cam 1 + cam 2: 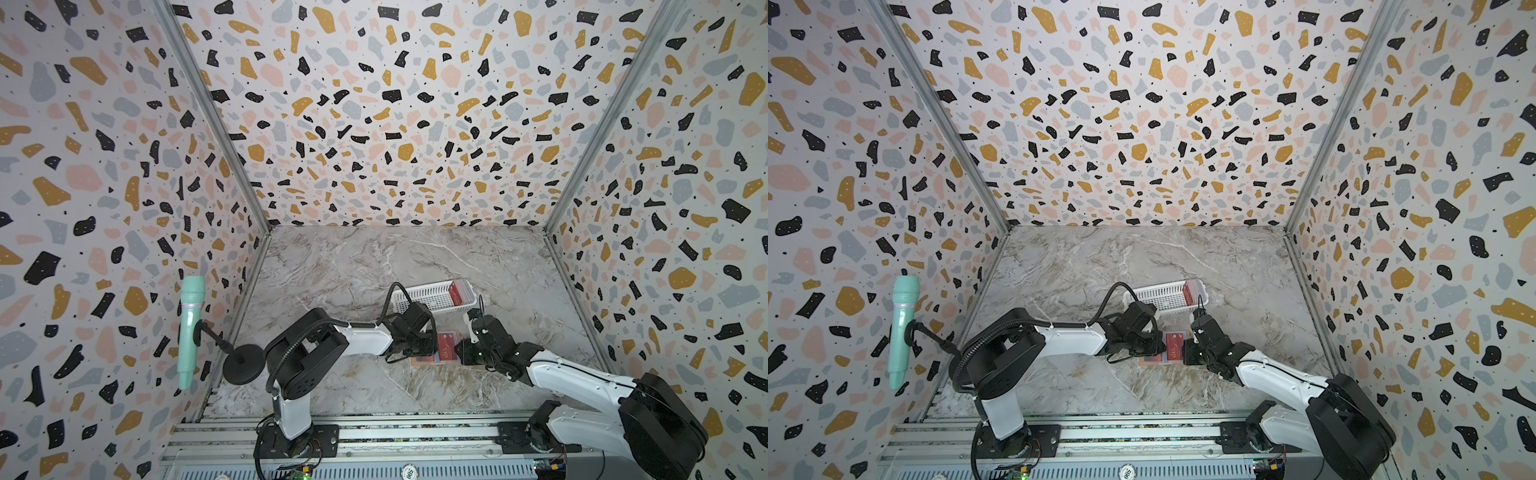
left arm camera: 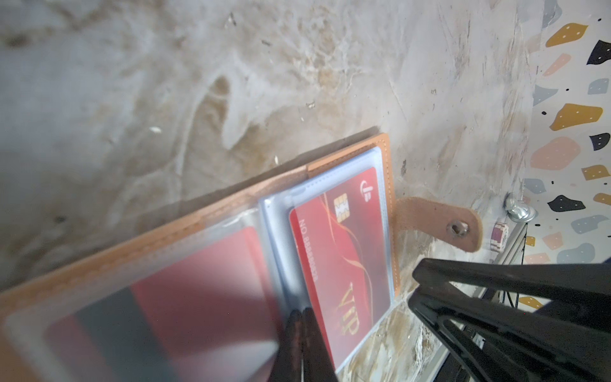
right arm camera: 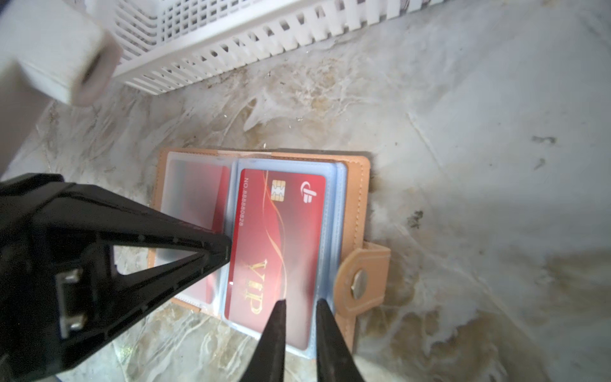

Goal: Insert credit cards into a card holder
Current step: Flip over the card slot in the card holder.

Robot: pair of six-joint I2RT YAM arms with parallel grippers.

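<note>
The tan card holder (image 3: 358, 198) lies open on the marble table, its snap strap (image 3: 362, 277) to one side. A red credit card (image 3: 281, 231) with gold "VIP" lettering sits in its clear sleeve; another red card (image 2: 198, 281) shows blurred in the neighbouring sleeve. My left gripper (image 2: 301, 312) is shut, its tips at the fold beside the VIP card's long edge. My right gripper (image 3: 300, 302) hovers over that card's end, jaws slightly open with nothing between them. In both top views the two grippers meet over the holder (image 1: 419, 361) (image 1: 1152, 360).
A white slotted basket (image 1: 428, 296) stands just behind the holder and has more red cards (image 1: 459, 291) at its right end. A mint-green microphone (image 1: 191, 328) on a black stand sits at the left wall. Patterned walls close three sides.
</note>
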